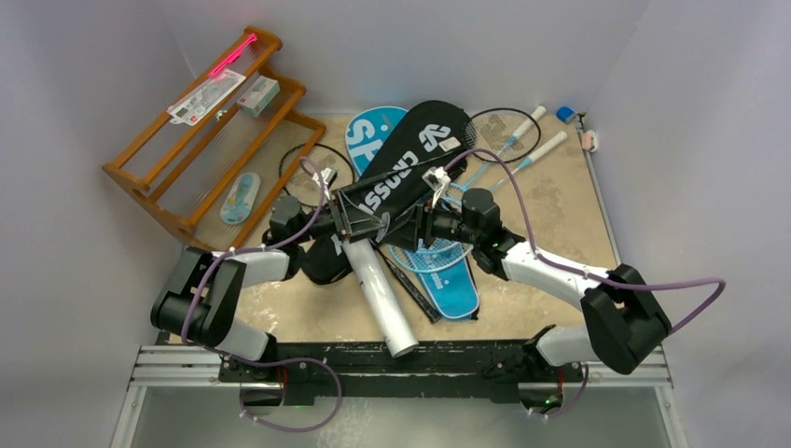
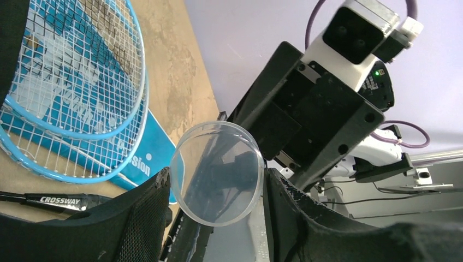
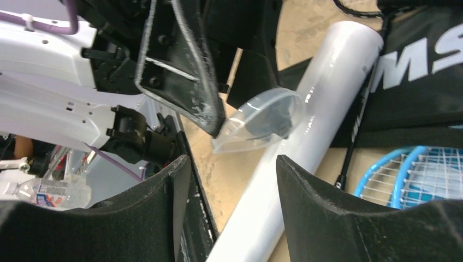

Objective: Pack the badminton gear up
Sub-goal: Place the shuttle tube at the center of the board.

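My left gripper (image 1: 362, 222) is shut on a round clear cap (image 2: 217, 173), held above the table between both fingers (image 2: 136, 218). My right gripper (image 1: 422, 225) faces it, open and empty; its fingers (image 3: 327, 207) straddle the view of the long white tube (image 3: 306, 136). The cap (image 3: 256, 120) hangs just above the tube. The tube (image 1: 382, 294) lies on the table, pointing at the near edge. The black CROSSWAY cover (image 1: 410, 154) and a blue cover (image 1: 368, 131) lie behind. Light-blue rackets (image 1: 438, 257) rest on the same blue cover (image 1: 457, 289). No shuttlecocks show.
A wooden rack (image 1: 205, 131) with small packaged items stands at the back left. Two more rackets (image 1: 508, 135) lie at the back right by the wall. A black racket (image 1: 312, 168) lies beside the rack. The metal rail (image 1: 401, 359) runs along the near edge.
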Robot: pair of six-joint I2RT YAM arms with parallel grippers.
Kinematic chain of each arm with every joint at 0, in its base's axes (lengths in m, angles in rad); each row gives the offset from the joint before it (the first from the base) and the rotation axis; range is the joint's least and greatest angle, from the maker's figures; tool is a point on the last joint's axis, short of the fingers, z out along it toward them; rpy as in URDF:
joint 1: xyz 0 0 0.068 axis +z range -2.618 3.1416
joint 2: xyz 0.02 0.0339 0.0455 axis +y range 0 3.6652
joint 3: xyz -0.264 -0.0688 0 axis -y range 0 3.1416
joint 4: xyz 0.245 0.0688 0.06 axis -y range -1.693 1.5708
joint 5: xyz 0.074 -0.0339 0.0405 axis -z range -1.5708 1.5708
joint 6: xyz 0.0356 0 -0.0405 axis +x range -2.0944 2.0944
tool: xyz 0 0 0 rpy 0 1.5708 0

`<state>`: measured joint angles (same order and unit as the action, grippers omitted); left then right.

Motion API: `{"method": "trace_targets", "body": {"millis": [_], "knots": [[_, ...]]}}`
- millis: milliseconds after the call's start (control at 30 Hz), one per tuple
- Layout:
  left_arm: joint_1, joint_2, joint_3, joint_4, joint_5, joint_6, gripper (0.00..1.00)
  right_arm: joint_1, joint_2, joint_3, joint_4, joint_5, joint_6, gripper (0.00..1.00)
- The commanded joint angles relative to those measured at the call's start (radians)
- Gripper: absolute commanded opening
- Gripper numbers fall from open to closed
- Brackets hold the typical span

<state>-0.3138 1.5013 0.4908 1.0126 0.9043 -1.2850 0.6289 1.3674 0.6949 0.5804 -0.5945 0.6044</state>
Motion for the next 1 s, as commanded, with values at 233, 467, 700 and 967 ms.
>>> {"method": "trace_targets", "body": {"millis": [233, 467, 700, 967], "knots": [[-0.04, -0.073, 0.027, -0.056, -0.046, 0.023, 0.53, 0.036, -0.012, 0.031, 0.111, -0.017, 0.019, 0.45], [-0.044, -0.114, 0.025, -0.115, -0.064, 0.047, 0.59, 0.037, -0.037, 0.024, 0.123, 0.017, 0.029, 0.17], [-0.044, -0.228, 0.046, -0.325, -0.117, 0.172, 0.79, 0.037, -0.08, 0.012, 0.022, 0.058, -0.011, 0.0], [-0.043, -0.504, 0.137, -1.042, -0.551, 0.451, 0.84, 0.037, -0.188, -0.011, -0.242, 0.177, -0.121, 0.0]]}}
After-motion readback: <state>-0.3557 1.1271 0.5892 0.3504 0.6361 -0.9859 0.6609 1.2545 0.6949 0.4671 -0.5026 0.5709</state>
